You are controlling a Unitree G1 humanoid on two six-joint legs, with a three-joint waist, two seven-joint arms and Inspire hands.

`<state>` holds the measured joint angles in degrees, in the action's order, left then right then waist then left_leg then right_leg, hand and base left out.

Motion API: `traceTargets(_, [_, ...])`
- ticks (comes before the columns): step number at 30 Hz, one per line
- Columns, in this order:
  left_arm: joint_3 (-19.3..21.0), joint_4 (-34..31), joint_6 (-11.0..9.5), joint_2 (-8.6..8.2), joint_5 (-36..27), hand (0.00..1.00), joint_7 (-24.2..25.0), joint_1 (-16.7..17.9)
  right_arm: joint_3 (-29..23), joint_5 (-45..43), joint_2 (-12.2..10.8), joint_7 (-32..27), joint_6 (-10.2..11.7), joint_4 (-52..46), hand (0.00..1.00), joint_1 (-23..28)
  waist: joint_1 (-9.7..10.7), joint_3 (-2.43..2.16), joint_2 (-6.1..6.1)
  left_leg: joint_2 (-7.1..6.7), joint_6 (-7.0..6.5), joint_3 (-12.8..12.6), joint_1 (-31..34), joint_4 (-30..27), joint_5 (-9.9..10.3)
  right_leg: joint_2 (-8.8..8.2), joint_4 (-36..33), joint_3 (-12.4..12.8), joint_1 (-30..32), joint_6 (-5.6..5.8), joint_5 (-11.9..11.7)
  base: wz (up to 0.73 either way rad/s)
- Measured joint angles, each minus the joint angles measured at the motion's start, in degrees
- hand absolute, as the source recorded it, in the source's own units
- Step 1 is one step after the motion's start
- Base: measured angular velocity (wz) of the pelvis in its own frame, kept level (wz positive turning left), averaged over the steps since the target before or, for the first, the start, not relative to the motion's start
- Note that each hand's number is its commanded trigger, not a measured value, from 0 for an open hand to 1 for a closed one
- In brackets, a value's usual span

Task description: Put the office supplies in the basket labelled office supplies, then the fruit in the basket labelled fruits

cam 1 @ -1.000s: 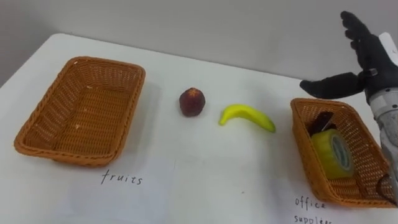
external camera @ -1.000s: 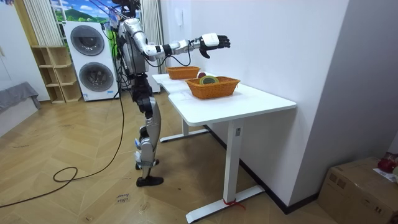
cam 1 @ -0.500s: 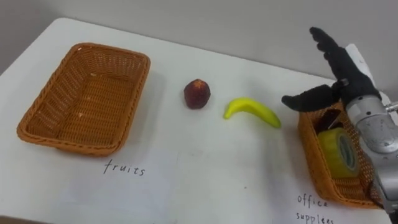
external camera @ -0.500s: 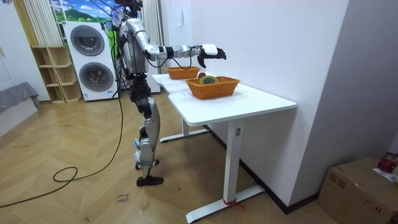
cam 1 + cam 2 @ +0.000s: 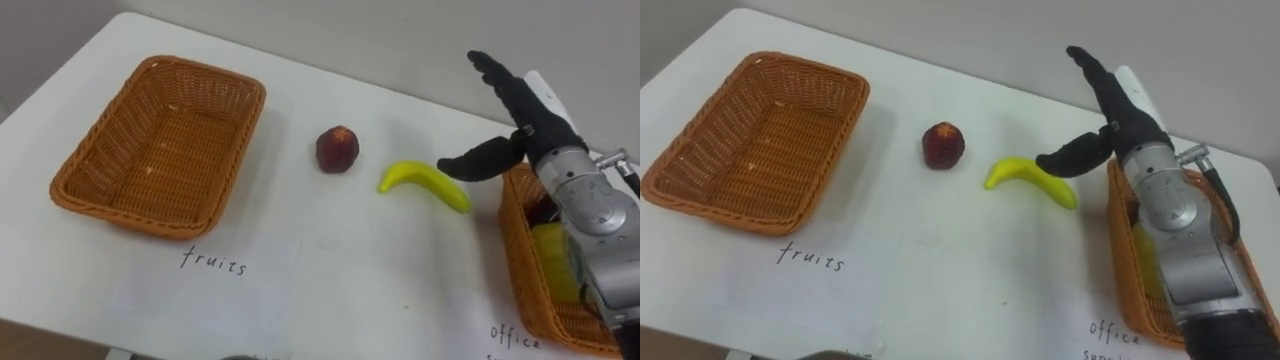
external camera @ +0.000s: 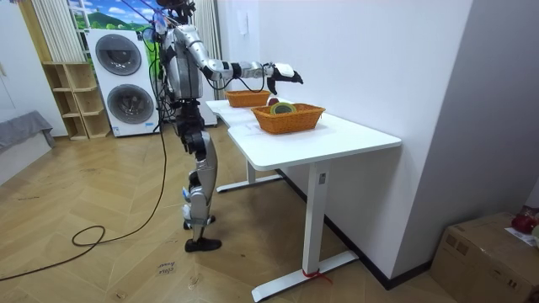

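Right hand point(image 5: 535, 125): open wide, straight fingers point(image 5: 495, 75) pointing to 11 o'clock and the thumb point(image 5: 470, 163) splayed toward 8 o'clock. It holds nothing.
Banana point(image 5: 425, 185): we see it flat on the white table point(image 5: 330, 260), at 8 o'clock of the palm. The thumb tip sits well above its right end, and they do not touch. The fingers are well clear of it.
Red fruit point(image 5: 338, 149): on the table at 10 o'clock of the banana, apart from it.
Fruit basket point(image 5: 160, 150): at 9 o'clock of the red fruit.
Office basket point(image 5: 515, 260): at 4 o'clock of the banana, under the right forearm. We see a yellow tape roll point(image 5: 550, 265) inside.
Stance: in the room view we note the robot upright at the table's edge, right arm stretched out over it.
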<state>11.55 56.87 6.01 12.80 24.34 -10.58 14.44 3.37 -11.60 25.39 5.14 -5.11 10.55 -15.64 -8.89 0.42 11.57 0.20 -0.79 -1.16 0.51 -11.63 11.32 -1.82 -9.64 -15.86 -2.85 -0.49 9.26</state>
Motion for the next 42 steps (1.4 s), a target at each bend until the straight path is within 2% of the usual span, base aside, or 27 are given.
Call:
traceTargets(6, [0.0, 0.0, 0.0, 0.04, 0.0, 0.00, 0.0, -1.0, 0.0, 0.0, 0.0, 0.0, 0.0, 0.0, 0.00, 0.0, -0.6, 0.13, -0.18, -0.01, 0.00, 0.0, 0.1, 0.0, 0.0, -0.01, 0.0, 0.0, 0.0, 0.00, 0.0, 0.00])
traceTargets(13, [0.0, 0.4, 0.0, 0.07, 0.0, 0.00, 0.0, -1.2, 0.1, -0.9, 0.0, 0.0, 0.0, 0.8, 0.00, 0.0, -1.2, 0.07, -0.11, -0.02, 0.00, 0.0, 0.5, -0.1, 0.0, -0.03, 0.0, 0.0, 0.6, 0.00, 0.0, 0.00])
traceTargets(14, [0.0, 0.4, 0.0, 0.09, 0.0, 0.00, 0.0, -1.2, 0.5, -0.9, 0.0, 0.0, 0.0, 0.8, 0.00, 0.0, -1.2, -0.02, -0.02, 0.00, 0.00, -0.1, 0.8, -0.3, 0.0, -0.03, 0.0, 0.0, 0.9, 0.00, 0.0, 0.00])
traceTargets(18, [-1.1, 0.5, 0.4, 0.15, 0.1, 0.00, -0.1, -1.3, 2.8, -0.8, 0.0, 0.5, 0.0, 2.9, 0.00, 0.0, -1.7, 0.09, -0.22, 0.02, 0.00, -0.1, 0.8, -0.7, 0.0, -0.09, 0.0, 0.0, 0.9, 0.00, 0.0, 0.00])
traceTargets(23, [-2.3, 0.5, 1.2, 0.08, 0.1, 0.00, 0.0, -1.3, 4.4, -1.0, 0.5, 2.9, -0.1, 4.8, 0.00, 0.0, -2.6, 0.49, -0.88, 0.15, -0.02, 0.2, 1.0, -0.6, 0.0, -0.17, 0.0, 0.0, 0.9, 0.00, 0.0, 0.00])
traceTargets(31, [-3.9, -0.1, 1.6, 0.14, -0.1, 0.00, -0.1, -1.1, 5.0, -3.3, 0.5, 4.4, -0.4, 8.6, 0.00, -0.1, -3.4, 0.26, -1.63, 0.15, -0.07, -0.1, 0.9, -0.4, -0.1, -0.14, -0.1, 0.0, 1.0, 0.00, 0.0, 0.00])
traceTargets(36, [-5.1, -0.1, 1.5, 0.14, -0.3, 0.00, -0.4, -1.4, 6.8, -7.8, 0.5, 4.6, -1.0, 13.8, 0.00, -1.3, -3.4, 0.47, -1.92, 0.16, -0.08, -0.1, 1.0, -0.4, 0.0, -0.17, -0.1, 0.0, 1.0, 0.00, 0.0, 0.00])
traceTargets(42, [-6.1, 0.1, 1.0, 0.15, -1.2, 0.00, -0.5, -1.4, 6.8, -9.2, 0.5, 5.0, -0.9, 13.9, 0.00, -1.7, -3.5, 0.52, -2.29, 0.07, -0.07, -0.1, 1.0, -0.2, -0.1, -0.12, 0.0, 0.0, 1.1, 0.00, 0.0, 0.00])
